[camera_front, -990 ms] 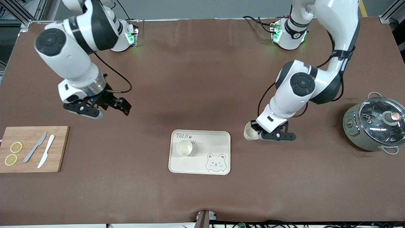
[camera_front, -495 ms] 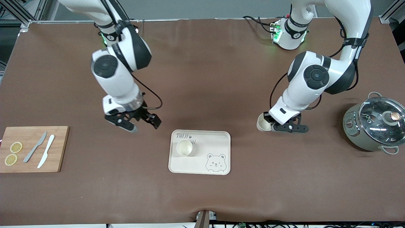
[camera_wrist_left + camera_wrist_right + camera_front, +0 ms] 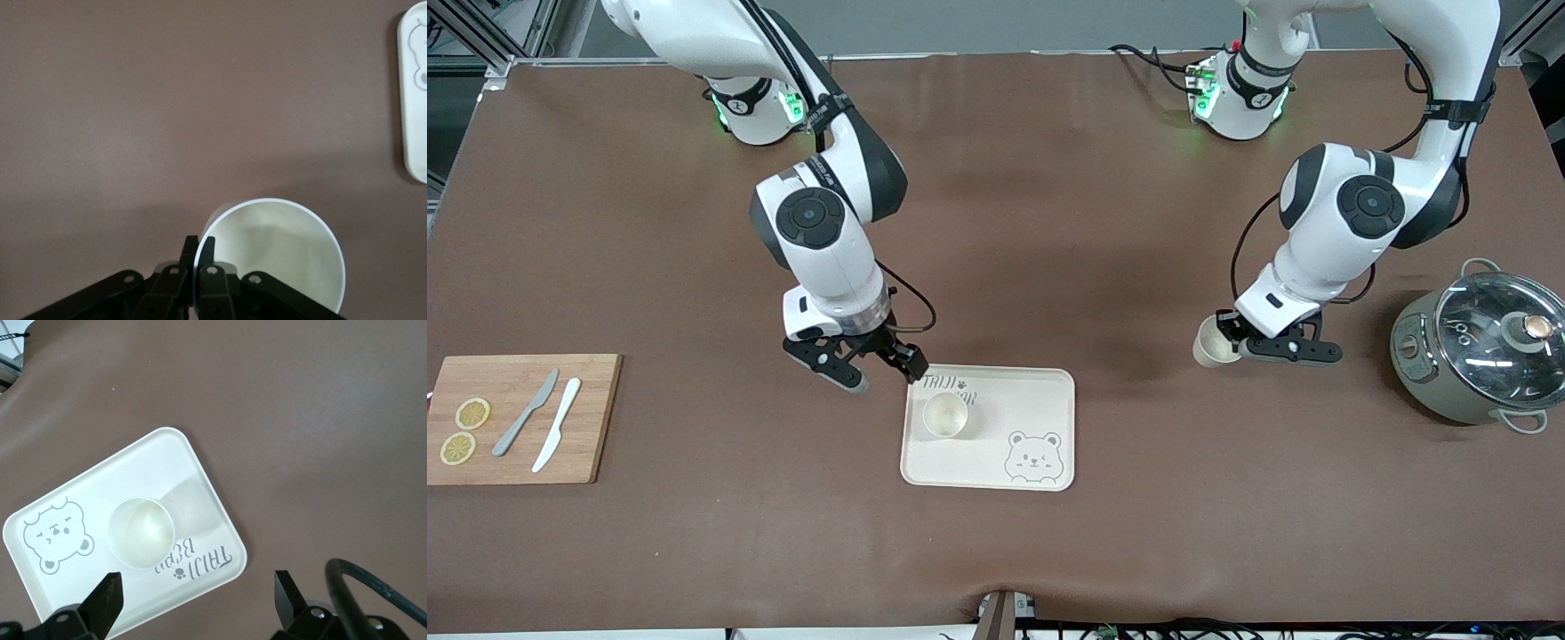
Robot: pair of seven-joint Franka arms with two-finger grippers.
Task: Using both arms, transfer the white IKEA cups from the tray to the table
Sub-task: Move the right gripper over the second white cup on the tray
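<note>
Left gripper (image 3: 1224, 348) pinches a cup's (image 3: 1213, 346) rim; right gripper (image 3: 886, 368), wide open and empty, hovers at 10 o'clock of tray (image 3: 1040, 398) cup (image 3: 945, 415).

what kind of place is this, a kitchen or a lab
Most likely a robotics lab staged as a kitchen: two robot arms are bolted to a brown-covered table, cables trail from their bases, and household props such as a bear tray and a lidded pot sit on it.
</note>
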